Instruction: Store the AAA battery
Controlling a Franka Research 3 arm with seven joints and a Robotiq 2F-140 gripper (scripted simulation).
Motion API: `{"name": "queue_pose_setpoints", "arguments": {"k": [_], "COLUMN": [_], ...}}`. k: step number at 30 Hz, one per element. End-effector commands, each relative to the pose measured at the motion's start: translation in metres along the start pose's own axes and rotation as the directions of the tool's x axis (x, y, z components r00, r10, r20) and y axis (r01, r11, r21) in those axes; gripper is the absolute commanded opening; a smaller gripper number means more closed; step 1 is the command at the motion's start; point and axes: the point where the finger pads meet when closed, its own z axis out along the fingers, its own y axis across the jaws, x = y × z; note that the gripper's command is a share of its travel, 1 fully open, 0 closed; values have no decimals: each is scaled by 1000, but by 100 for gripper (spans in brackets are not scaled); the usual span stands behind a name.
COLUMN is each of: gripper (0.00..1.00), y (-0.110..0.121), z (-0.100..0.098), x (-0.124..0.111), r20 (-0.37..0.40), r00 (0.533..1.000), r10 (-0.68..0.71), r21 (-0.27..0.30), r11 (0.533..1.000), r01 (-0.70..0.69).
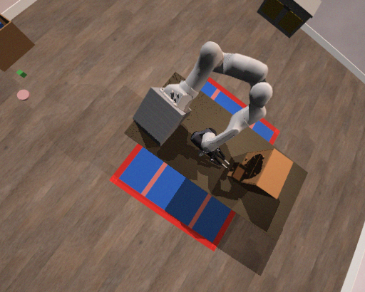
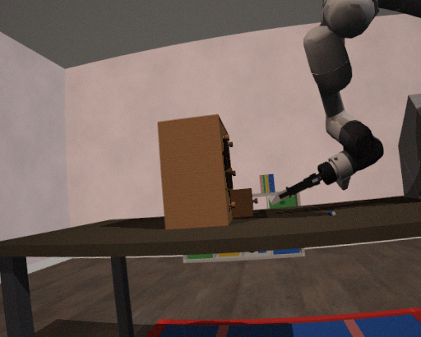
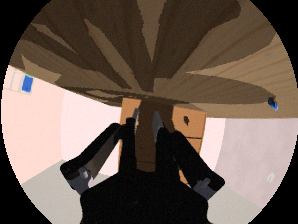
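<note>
The small wooden chest stands upright on the dark table; it also shows in the exterior view and the wrist view. One of its bottom drawers is pulled part-way out, and the other drawers are in. I cannot see inside the open drawer. The AAA battery lies on the table to the right of the chest, small with a blue end; the wrist view shows it at the far right. My gripper hangs a little above the table, pointing at the open drawer but short of its knob. Its fingers are slightly apart and hold nothing.
The grey block of the arm's base stands on the table's far end from the chest. A blue and red mat lies on the floor beside the table. The chest sits near the table's end edge.
</note>
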Motion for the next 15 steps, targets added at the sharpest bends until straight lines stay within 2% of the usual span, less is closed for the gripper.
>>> {"name": "queue_pose_setpoints", "arguments": {"k": [1,6,12,15], "gripper": [20,20,20,20], "y": [4,4,4,4], "z": [0,-16,-63,-80], "x": [-4,-18,-63,-79], "r20": [11,11,11,11], "r00": [1000,1000,1000,1000], "r10": [-15,-15,-15,-15], "r21": [-14,-14,-14,-14], "r11": [1000,1000,1000,1000], "r01": [15,15,15,15]}}
